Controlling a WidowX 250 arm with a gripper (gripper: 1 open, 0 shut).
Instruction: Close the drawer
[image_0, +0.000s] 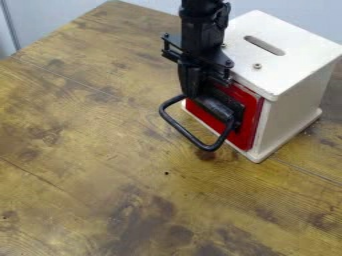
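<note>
light: even, soft, fairly bright | shadows: faint | glare: slight on table (80, 150) | sharpness: low resolution, mildly blurred

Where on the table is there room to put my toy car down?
The wooden table is bare left of the black wire loop handle and along the whole front edge. It is crowded where the black gripper meets the red drawer in the cream wooden casing.

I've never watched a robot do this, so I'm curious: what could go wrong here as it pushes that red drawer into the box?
1. The shut gripper presses near the top edge of the drawer; it might slip off over it.
2. The cream casing stands loose on the table, so it may slide instead of the drawer closing.
3. The wire loop handle lies beside the gripper and could snag.
</note>
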